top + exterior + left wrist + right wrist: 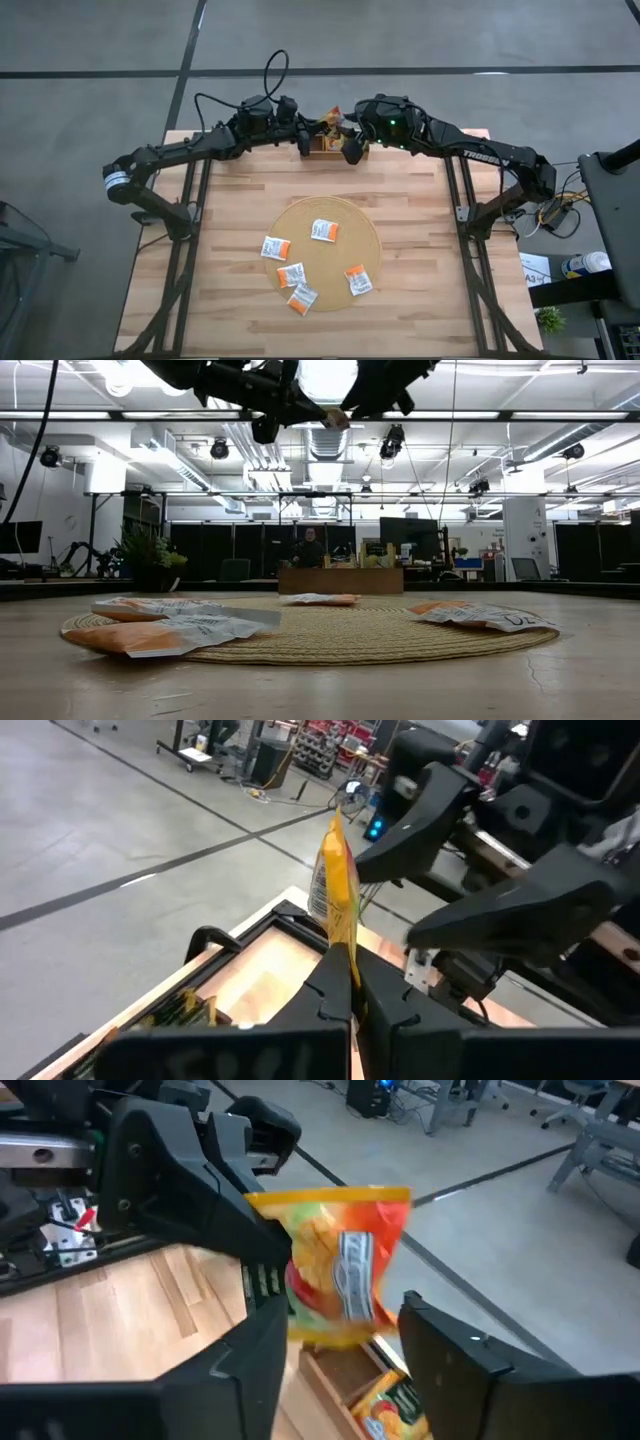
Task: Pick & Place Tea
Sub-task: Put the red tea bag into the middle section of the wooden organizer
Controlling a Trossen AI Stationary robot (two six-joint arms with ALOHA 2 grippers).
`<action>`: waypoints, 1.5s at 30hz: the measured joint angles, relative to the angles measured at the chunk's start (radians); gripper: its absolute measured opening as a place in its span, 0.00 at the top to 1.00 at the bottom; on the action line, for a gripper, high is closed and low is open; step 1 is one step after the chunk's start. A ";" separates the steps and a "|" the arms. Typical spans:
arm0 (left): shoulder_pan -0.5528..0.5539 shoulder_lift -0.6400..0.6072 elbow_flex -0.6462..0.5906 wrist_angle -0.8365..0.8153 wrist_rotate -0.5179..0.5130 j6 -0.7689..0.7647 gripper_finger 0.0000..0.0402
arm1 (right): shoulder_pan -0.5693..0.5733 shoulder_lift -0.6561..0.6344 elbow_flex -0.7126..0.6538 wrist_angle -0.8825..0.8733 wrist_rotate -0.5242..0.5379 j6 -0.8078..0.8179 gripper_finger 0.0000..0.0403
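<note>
An orange and yellow tea sachet [340,1270] hangs in the air over the small wooden tray [325,145] at the table's far edge. My left gripper [350,975] is shut on it. My right gripper [345,1370] is open, one finger on either side of the sachet's lower part, with a gap showing at one finger. From above, the two grippers meet over the tray, left [316,132] and right [348,138]. Several more tea sachets [291,274] lie flat on the round tan mat [345,215]. Another sachet lies in the tray [385,1410]. My left gripper pinches the sachet's side edge [272,1230] between its two fingers. The fingers [225,1230] point level, coming from the table's left side. The sachet stands upright on edge past the fingertips [338,885], lifted clear of the tray.
The tray sits against the table's far edge, directly under both grippers. The mat with its sachets [160,630] fills the table's middle. Bare wood [230,200] lies between mat and tray. A person [310,548] sits in the room behind the table.
</note>
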 joint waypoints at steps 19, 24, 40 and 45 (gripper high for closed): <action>0.028 0.040 0.186 -0.301 0.025 0.081 1.00 | -0.014 -0.116 -0.001 -0.134 0.163 -0.032 0.44; 0.041 0.146 0.332 -0.474 0.092 0.144 1.00 | -0.016 -0.129 -0.001 -0.136 0.166 -0.034 0.44; 0.125 0.486 0.790 -0.920 0.239 0.361 1.00 | -0.015 -0.154 -0.001 -0.278 0.163 0.031 0.44; 0.178 0.544 0.840 -0.962 0.266 0.387 1.00 | -0.015 -0.157 -0.001 -0.308 0.162 0.048 0.44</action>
